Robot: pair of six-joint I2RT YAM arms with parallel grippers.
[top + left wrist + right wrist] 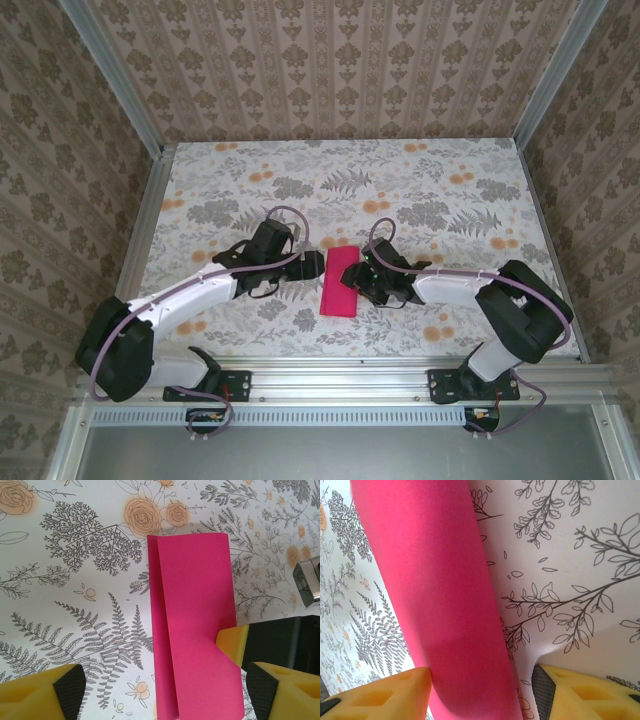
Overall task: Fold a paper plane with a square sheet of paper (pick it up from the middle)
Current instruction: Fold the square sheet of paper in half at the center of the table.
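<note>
Paper sheet [339,281], one, folded; two hands: left hand [165,685] wide, right hand [482,680] parted astride it.

The square sheet of paper [195,630] is thin, smooth and matt. The tablecloth [75,605] looks smooth, printed, nearly matt. The left gripper's fingers [30,695] are yellow plastic with matt black pads [70,690].

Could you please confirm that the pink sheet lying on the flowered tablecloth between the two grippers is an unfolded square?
Not quite. The pink sheet does lie on the flowered tablecloth between the left gripper and the right gripper, but it is folded into a long rectangle, not an unfolded square. The left wrist view shows its upper layer stopping short of the lower one.
</note>
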